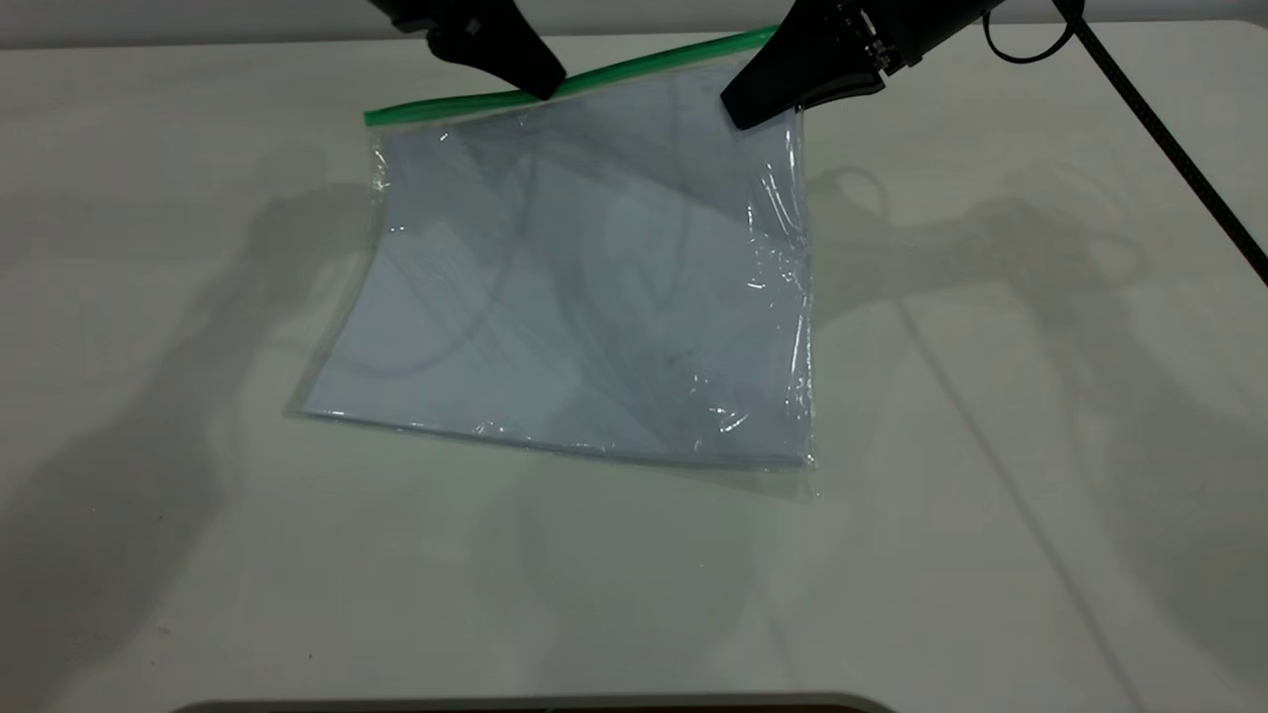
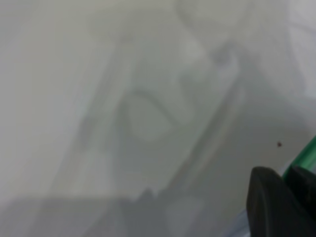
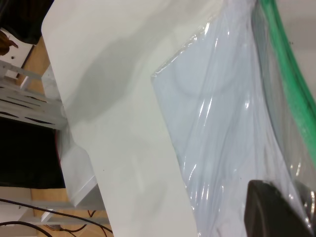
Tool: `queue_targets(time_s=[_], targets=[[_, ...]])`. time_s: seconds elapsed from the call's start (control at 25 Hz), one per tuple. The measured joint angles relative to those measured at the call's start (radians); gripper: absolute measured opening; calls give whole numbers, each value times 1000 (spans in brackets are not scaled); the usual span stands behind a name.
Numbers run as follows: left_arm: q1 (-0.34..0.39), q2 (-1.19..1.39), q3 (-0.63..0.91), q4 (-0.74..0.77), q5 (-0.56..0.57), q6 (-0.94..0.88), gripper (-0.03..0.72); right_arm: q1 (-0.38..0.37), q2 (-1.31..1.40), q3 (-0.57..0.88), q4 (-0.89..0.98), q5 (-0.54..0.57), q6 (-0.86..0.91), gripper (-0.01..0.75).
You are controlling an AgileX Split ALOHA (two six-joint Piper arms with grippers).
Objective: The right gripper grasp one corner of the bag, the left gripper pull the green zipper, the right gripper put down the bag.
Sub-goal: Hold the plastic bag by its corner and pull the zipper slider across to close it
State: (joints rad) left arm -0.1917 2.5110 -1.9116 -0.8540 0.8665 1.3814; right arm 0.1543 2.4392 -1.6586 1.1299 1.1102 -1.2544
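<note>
The bag (image 1: 584,277) is a clear pouch with white sheets inside. Its near edge rests on the white table (image 1: 991,446) and its far edge is raised. The green zipper (image 1: 456,102) runs along that far edge. My right gripper (image 1: 755,107) is shut on the bag's far right corner (image 1: 768,42). In the right wrist view the plastic (image 3: 222,123) passes between its fingers (image 3: 271,207), beside the green strip (image 3: 289,84). My left gripper (image 1: 545,87) is shut on the green zipper about midway along it. In the left wrist view the strip (image 2: 306,155) runs between its fingers (image 2: 266,197). The slider tab is hidden.
A black cable (image 1: 1169,149) slants down from the right arm over the table's right side. A dark edge (image 1: 535,705) borders the table at the front. In the right wrist view the table edge (image 3: 54,74) shows, with a white frame (image 3: 29,98) beyond it.
</note>
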Motion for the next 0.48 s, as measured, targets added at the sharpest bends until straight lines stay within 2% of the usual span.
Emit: queue_targets(time_s=[0.48], targets=[[82,0,0,109,-27,-40,74,0,0,0,8,0,-6,34]])
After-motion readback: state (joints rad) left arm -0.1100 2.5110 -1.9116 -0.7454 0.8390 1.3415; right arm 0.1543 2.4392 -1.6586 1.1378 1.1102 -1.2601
